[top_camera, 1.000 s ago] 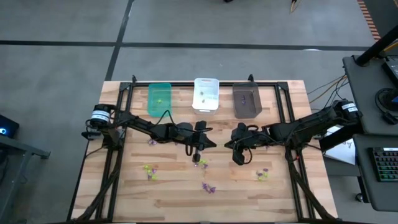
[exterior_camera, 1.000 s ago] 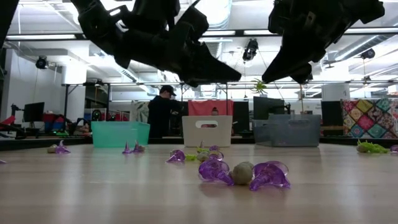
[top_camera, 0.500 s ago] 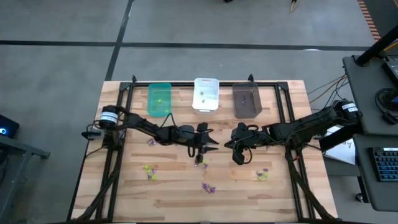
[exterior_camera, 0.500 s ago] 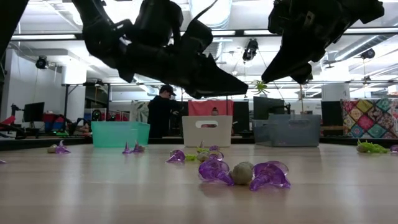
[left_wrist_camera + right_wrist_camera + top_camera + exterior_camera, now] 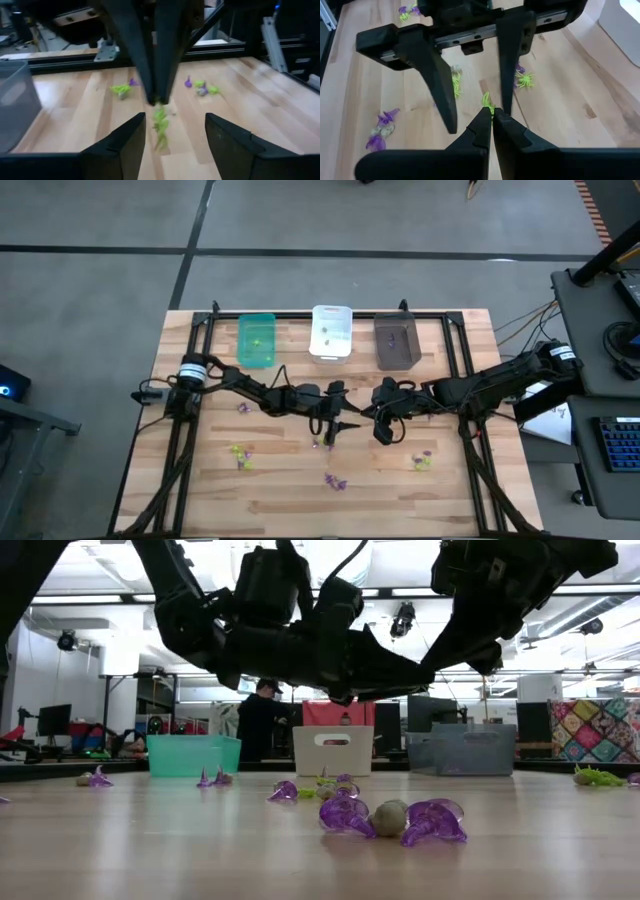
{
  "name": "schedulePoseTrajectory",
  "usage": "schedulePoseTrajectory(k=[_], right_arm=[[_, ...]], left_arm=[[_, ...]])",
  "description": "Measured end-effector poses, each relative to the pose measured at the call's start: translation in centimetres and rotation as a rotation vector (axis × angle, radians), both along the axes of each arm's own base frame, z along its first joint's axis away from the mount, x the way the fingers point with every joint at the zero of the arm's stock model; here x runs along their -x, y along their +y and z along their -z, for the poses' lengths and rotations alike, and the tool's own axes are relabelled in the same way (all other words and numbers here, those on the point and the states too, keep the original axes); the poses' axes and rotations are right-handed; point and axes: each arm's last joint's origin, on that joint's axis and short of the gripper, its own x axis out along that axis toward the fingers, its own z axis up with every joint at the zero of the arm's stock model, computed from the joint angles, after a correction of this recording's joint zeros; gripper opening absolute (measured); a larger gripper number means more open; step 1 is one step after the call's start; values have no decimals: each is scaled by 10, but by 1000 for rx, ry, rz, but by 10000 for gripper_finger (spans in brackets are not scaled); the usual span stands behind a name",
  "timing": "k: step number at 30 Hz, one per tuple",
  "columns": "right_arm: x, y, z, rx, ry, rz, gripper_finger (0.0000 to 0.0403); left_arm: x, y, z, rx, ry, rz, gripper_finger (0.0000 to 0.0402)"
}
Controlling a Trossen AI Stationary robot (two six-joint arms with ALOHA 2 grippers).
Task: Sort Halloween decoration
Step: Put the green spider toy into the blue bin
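Observation:
My right gripper [image 5: 491,114] hangs over the table's middle, shut on a yellow-green Halloween decoration [image 5: 160,125]. My left gripper [image 5: 175,116] faces it, open. Its two fingers [image 5: 437,80] stand on either side of the hanging decoration without touching it. More decorations lie loose on the table: a purple pair [image 5: 430,822] near the front, yellow-green ones [image 5: 240,452] at the left, and others [image 5: 422,460] at the right. A green bin [image 5: 256,340], a white bin [image 5: 331,332] and a dark grey bin [image 5: 396,342] stand along the far edge. My right gripper pinches the yellow-green decoration by its upper end [image 5: 159,106], between the ends of its two fingers. The fingers slant downward from the table's right. The decoration hangs below them, clear of the table.
A black frame [image 5: 300,313] runs around the table's far and side edges. One purple decoration [image 5: 243,408] lies under my left arm, and another [image 5: 335,480] lies near the front. Bare wood lies between the clusters. A person stands in the room beyond the bins.
My left gripper has moved down and toward the table's right, up to my right gripper, and has opened. Its fingers now stand on either side of the hanging decoration. My right gripper has kept still with the decoration.

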Motion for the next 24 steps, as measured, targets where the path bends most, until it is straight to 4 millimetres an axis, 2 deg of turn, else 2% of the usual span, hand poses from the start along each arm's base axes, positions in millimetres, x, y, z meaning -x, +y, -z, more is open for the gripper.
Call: schedulePoseTrajectory(k=[5, 13, 19, 24], right_arm=[[0, 0, 0, 1, 0, 0, 9], [0, 0, -1, 4, -7, -4, 9], [-1, 0, -1, -5, -13, -4, 13], [-2, 1, -3, -46, -34, -4, 43]], left_arm=[[2, 1, 2, -3, 31, -4, 135], [1, 3, 2, 13, 41, -37, 10], [0, 3, 1, 23, 40, -40, 4], [0, 4, 1, 34, 51, -42, 1]])
